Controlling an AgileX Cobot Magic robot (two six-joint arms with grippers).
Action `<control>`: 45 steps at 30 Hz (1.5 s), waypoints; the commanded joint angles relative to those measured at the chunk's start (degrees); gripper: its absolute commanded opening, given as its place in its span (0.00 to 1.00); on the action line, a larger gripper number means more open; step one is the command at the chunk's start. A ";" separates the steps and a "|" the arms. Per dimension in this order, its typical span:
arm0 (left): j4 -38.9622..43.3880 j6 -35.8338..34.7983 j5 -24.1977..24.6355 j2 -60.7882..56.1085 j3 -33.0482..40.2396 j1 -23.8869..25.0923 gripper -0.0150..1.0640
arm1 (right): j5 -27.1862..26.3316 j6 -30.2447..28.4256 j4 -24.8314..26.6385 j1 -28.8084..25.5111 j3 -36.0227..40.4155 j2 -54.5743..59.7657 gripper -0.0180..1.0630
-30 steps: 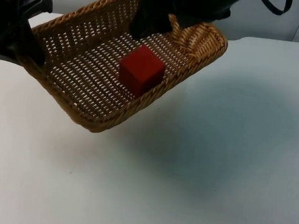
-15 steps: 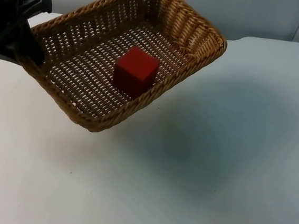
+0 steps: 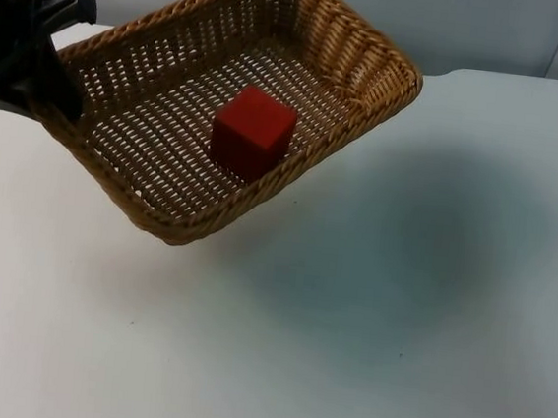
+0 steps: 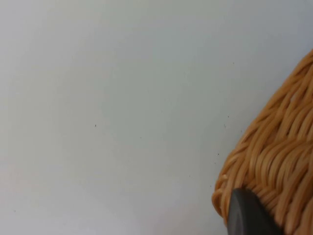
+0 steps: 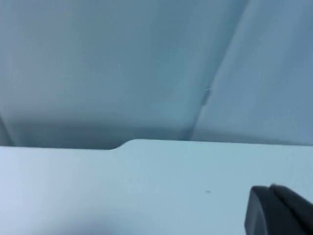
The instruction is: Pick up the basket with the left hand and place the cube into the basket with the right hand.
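Note:
A woven wicker basket (image 3: 132, 190) hangs tilted above the white table, casting a shadow on it. My left gripper (image 3: 54, 98) is shut on the basket's left rim; in the left wrist view one black fingertip (image 4: 248, 216) presses against the wicker rim (image 4: 279, 156). A red cube (image 3: 254, 133) rests on the basket's floor, near the middle and towards the right wall, with nothing touching it. My right gripper is shut and holds nothing; one of its fingertips (image 5: 278, 209) hangs over bare table, facing the grey partition wall.
The white table (image 3: 398, 309) stretches wide to the right of and in front of the basket. The grey partition wall (image 5: 122, 63) closes off the table's far edge.
The right arm has pulled up and away from the basket's far end and left the top view, and its gripper has shut. The cube has shifted slightly left. The basket and left arm have held still.

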 commanded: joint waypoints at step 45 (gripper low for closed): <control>-26.60 8.98 3.49 6.33 -0.59 0.00 0.01 | 12.70 7.97 -11.84 -2.94 -0.52 -2.01 0.01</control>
